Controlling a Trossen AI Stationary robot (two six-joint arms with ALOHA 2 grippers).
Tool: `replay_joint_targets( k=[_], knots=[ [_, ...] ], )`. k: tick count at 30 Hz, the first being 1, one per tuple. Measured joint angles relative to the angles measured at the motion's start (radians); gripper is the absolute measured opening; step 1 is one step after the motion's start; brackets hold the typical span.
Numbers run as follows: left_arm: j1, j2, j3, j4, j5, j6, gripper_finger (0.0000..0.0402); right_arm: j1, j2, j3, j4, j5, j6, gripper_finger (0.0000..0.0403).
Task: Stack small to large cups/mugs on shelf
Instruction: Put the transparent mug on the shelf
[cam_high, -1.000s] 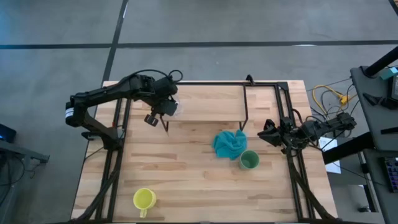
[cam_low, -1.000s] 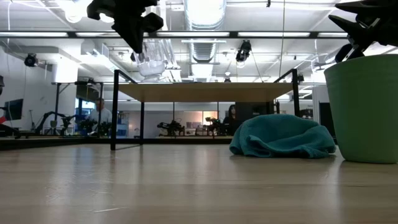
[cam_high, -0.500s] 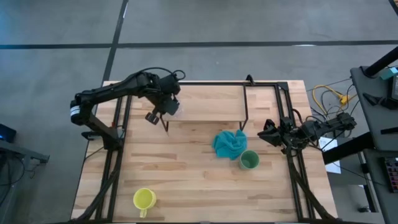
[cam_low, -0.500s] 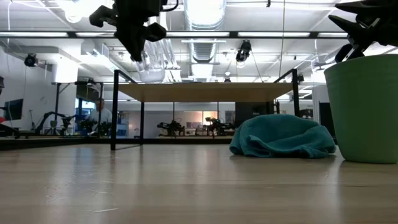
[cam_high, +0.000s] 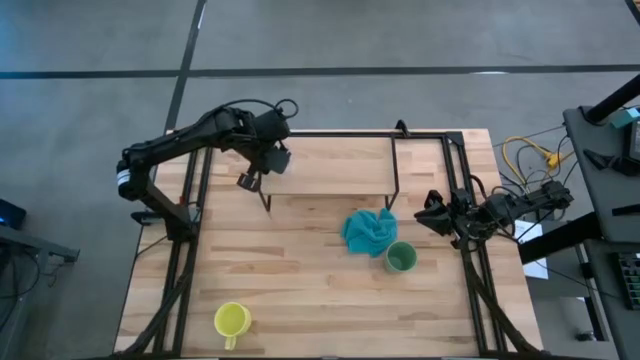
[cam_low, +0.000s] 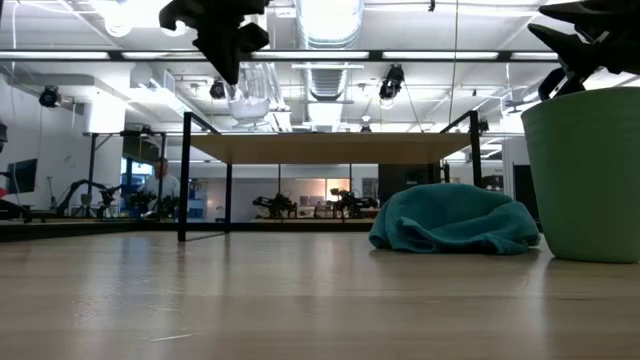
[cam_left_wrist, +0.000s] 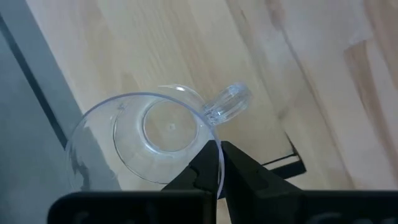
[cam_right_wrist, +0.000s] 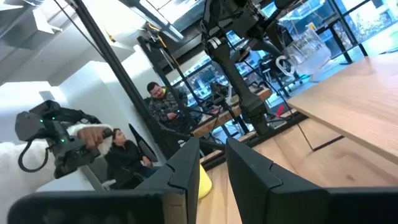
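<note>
While the left tool (cam_left_wrist: 219, 163) pinches the clear glass cup (cam_left_wrist: 146, 144) by its rim above the shelf (cam_high: 330, 165), it should lower level before unclamping; the right tool (cam_high: 432, 212) idles empty.

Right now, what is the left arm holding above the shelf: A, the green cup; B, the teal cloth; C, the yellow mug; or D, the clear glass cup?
D. The left gripper has its fingers pinched on the rim of the clear glass cup, while the yellow mug, green cup and teal cloth all sit on the table.
</note>
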Motion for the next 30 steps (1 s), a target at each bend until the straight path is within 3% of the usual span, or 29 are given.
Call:
replay_joint_targets(
  k=[11, 30],
  knots=[
    [0.000, -0.001, 0.016, -0.092, 0.184, 0.000, 0.0000, 0.000, 0.000, 0.000, 0.001, 0.000, 0.000, 0.0075],
    [0.002, 0.087, 0.015, -0.088, 0.140, -0.026, 0.0000, 0.000, 0.000, 0.000, 0.005, 0.000, 0.000, 0.0075]
  ],
)
